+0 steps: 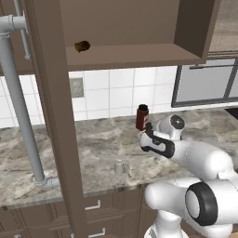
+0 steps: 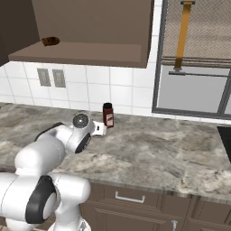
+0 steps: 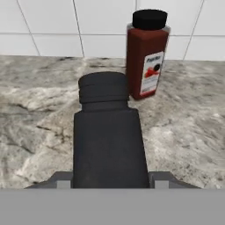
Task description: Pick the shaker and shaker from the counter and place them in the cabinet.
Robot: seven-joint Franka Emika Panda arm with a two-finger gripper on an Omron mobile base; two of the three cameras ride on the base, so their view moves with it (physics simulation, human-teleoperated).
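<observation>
The large brown wooden wall cabinet (image 1: 139,53) spans the top of the left base view, above the grey-brown marbled stone counter (image 1: 93,144). Centre frame, the tool (image 3: 110,182) pinches the black tapered shaker (image 3: 109,136), before the dark red bottle (image 3: 147,55). The pale grey-white shaker (image 1: 119,167) stands lower centre on the counter
</observation>
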